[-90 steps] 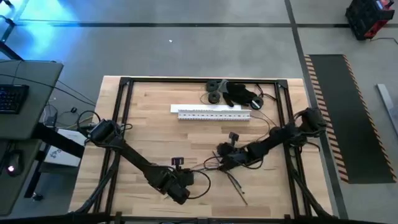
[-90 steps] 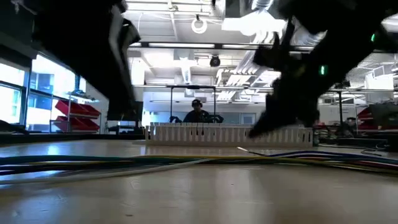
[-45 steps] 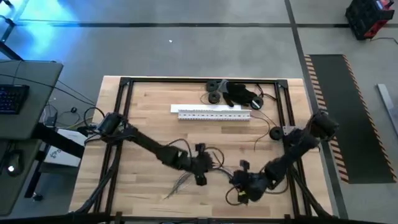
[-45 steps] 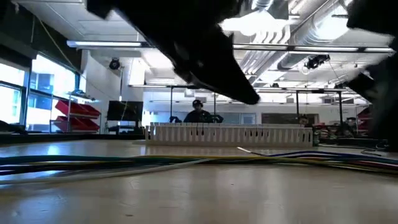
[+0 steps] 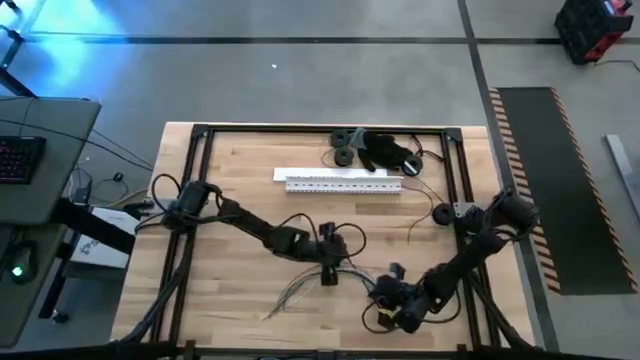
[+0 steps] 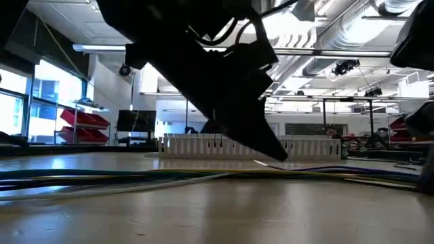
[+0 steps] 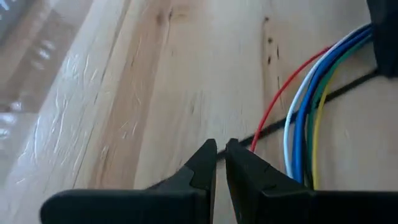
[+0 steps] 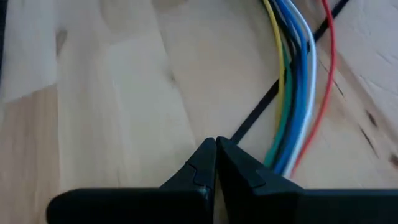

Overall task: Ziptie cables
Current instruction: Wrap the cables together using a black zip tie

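Overhead camera: we look straight down on the whole worktop [image 5: 250, 180] and the floor around it. Low camera: we sit at worktop level, facing across the boards into the room, a white slotted strip [image 6: 251, 145] far off; the overhead view shares it [image 5: 340, 181]. Both wrist cameras: we hang close above the wood, past dark fingers [image 7: 205, 165] [image 8: 208, 163], and share the coloured cables [image 7: 305, 118] [image 8: 295, 68].

We see two dark, slim, jointed arms with loose black cables looping off them. The left gripper [image 7: 221, 163] and right gripper [image 8: 216, 160] each have matte black, wedge-shaped, tapering fingers.
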`<act>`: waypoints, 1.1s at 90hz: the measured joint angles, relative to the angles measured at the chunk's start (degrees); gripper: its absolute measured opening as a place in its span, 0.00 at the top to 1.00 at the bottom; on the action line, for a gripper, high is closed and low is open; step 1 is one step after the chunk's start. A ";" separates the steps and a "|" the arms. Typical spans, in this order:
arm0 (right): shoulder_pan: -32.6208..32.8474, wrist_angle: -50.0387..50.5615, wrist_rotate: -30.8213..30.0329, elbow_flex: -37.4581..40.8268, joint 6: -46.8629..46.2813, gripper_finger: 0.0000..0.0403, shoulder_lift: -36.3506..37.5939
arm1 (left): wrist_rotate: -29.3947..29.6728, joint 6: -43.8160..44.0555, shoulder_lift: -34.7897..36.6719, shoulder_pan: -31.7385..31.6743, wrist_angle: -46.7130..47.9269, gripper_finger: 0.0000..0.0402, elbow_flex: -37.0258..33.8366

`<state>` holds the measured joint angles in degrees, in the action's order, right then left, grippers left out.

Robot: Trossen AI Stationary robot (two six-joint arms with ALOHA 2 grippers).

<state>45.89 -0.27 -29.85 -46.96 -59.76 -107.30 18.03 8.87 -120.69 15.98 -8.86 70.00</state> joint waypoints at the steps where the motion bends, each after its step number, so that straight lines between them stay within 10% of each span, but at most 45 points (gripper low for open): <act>1: -0.19 -0.43 0.03 0.00 0.33 1.00 -0.15 | 0.19 -0.01 0.09 0.09 0.12 0.95 -0.01; 99: -9.40 -26.12 -6.22 0.26 32.04 1.00 3.19 | 14.52 7.26 7.40 14.08 13.50 0.95 0.10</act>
<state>36.49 -26.39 -36.07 -46.70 -27.72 -104.11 32.55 16.13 -113.30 30.06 4.64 70.11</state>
